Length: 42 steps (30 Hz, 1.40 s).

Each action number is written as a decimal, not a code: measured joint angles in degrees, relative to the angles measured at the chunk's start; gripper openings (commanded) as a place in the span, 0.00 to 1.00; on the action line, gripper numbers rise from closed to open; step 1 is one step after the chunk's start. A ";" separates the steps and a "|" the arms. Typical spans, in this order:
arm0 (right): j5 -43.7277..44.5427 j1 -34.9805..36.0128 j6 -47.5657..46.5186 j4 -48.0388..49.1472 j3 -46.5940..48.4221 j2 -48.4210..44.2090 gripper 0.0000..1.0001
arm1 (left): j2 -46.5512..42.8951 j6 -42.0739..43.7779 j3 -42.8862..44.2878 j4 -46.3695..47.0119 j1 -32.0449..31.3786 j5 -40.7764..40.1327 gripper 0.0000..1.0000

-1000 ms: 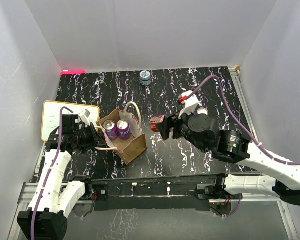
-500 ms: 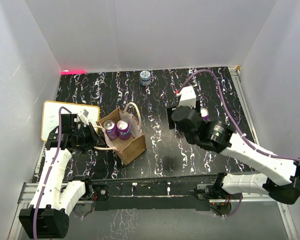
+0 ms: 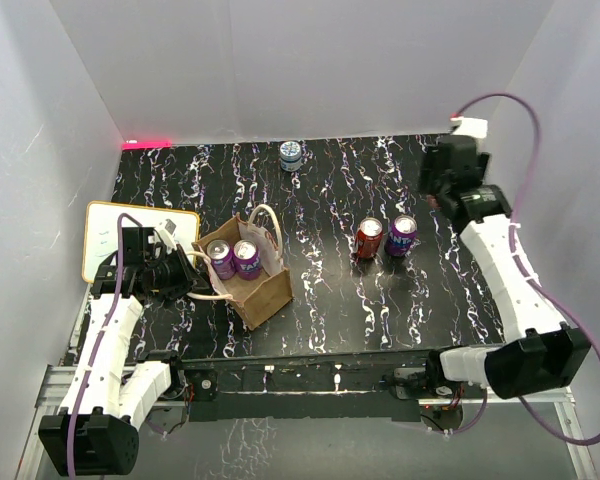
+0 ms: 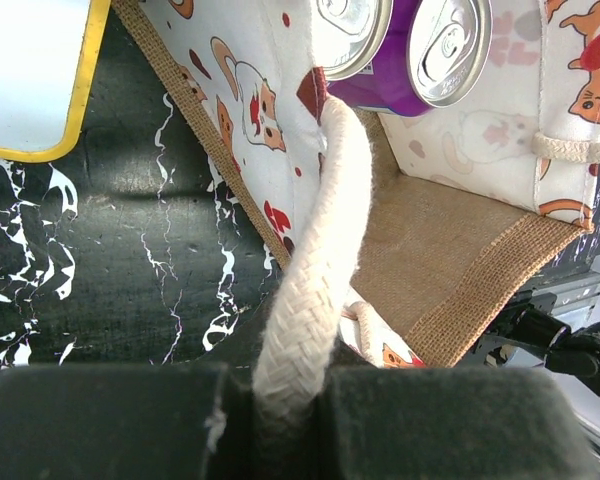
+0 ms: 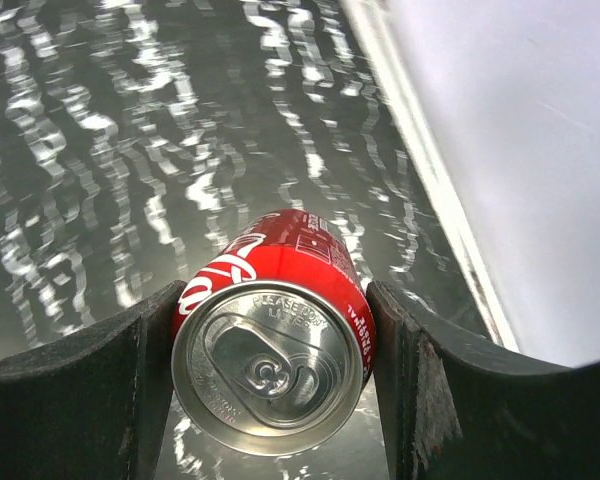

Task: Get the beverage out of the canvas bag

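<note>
While left claw (image 4: 290, 395) pinches canvas bag (image 4: 460, 250) handle (image 4: 325, 230), right claw (image 5: 275, 305) clasps a red can (image 5: 280, 365).

Three purple cans (image 3: 401, 236), two red cans (image 3: 368, 238), one blue-white can (image 3: 291, 154), one canvas bag (image 3: 270, 292), one board (image 3: 110, 240).

The left arm (image 3: 105, 340) and right arm (image 3: 505, 262) are built alike: white moulded links joined by black cylindrical joints. A purple cable (image 3: 520, 105) runs outside each arm; on the right one it ends in a white connector block (image 3: 470, 126). The left claw (image 4: 280, 395) and right claw (image 5: 272, 330) carry thick, matte-black, blunt fingers (image 5: 70, 400).
</note>
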 measured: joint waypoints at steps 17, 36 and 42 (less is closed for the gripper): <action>-16.96 -24.15 4.20 0.68 -11.13 2.86 0.07 | -0.79 0.04 -0.63 0.02 0.15 -0.09 0.00; -24.35 -24.13 3.87 7.45 -20.94 3.72 0.07 | -3.06 0.17 -0.74 0.02 0.15 0.66 0.00; -25.03 -24.13 2.95 10.58 -20.98 5.46 0.08 | -3.28 0.17 -0.74 0.02 0.15 0.76 0.00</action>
